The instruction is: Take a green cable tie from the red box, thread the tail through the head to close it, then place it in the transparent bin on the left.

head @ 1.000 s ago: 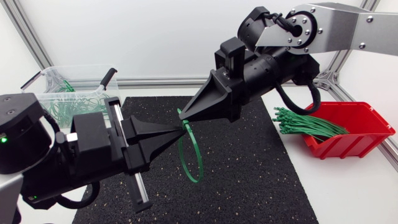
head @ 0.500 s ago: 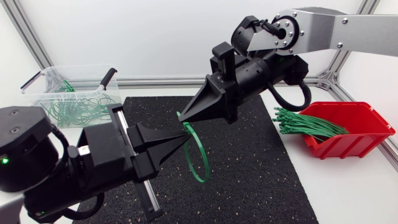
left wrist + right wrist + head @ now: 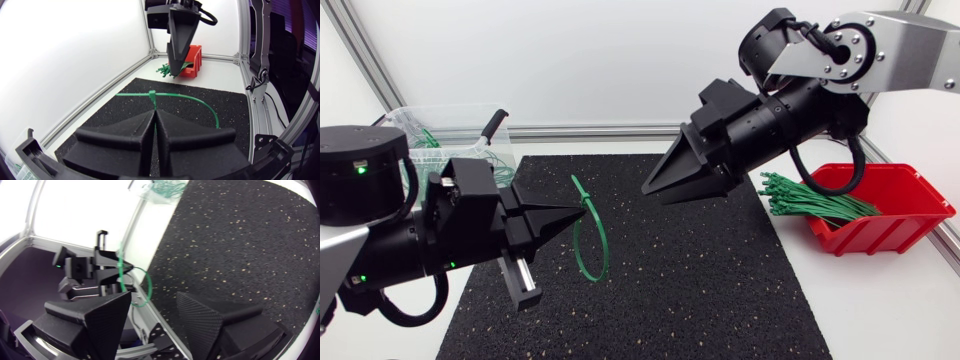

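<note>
Green cable tie [image 3: 152, 95] is closed into a loop, and my left gripper [image 3: 575, 210] holds it. The two fingers are pressed tight together, pinching the strap right at their tips. The loop hangs in the air over the black mat [image 3: 720, 280], touching nothing else.

My right gripper [image 3: 652, 192] is wide and holds nothing. It hovers well apart from the loop, nearer the red box [image 3: 880, 235], where a bunch of spare ties [image 3: 810, 200] sticks out.

I think the threading is done, and what is left is the drop into the transparent bin [image 3: 420, 112] behind my left arm.

What could go wrong? The pinch is small and the strap is thin and slippery. A quick swing could shake the loop loose, and it would land on the mat. The loop is also wide and floppy. If I come in too low, it could snag on the bin's rim or its black handle [image 3: 495, 122]. If I let go too soon, it could fall outside.
</note>
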Controlling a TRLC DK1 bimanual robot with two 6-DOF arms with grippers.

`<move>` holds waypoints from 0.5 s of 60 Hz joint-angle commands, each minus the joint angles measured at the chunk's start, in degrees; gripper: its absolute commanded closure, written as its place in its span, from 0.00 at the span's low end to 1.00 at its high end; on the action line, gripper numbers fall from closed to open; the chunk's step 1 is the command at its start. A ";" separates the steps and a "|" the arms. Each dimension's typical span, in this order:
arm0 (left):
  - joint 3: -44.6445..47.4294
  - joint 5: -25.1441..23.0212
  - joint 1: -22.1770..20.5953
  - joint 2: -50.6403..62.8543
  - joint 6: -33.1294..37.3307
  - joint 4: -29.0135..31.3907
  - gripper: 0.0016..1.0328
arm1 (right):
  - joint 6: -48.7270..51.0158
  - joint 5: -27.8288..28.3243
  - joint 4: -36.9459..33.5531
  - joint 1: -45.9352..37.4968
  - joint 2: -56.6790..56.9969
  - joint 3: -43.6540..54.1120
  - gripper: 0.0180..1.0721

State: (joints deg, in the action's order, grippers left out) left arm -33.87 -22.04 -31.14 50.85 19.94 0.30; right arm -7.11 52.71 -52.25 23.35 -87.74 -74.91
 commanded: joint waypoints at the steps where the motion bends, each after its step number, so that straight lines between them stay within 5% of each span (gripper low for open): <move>1: -3.57 -0.37 3.89 2.32 0.45 3.92 0.97 | 1.58 -7.09 2.50 0.29 -0.06 4.51 0.04; 15: -16.49 6.22 18.92 13.31 1.76 16.67 0.97 | 2.37 -18.61 9.01 0.38 2.67 10.05 0.04; 30: -35.13 16.07 33.33 24.82 -0.78 15.17 0.97 | 2.28 -26.25 13.84 2.84 9.79 16.99 0.04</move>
State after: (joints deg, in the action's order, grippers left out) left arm -62.24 -7.64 -1.17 72.05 20.53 16.40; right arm -5.72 28.18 -39.55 24.99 -80.38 -60.90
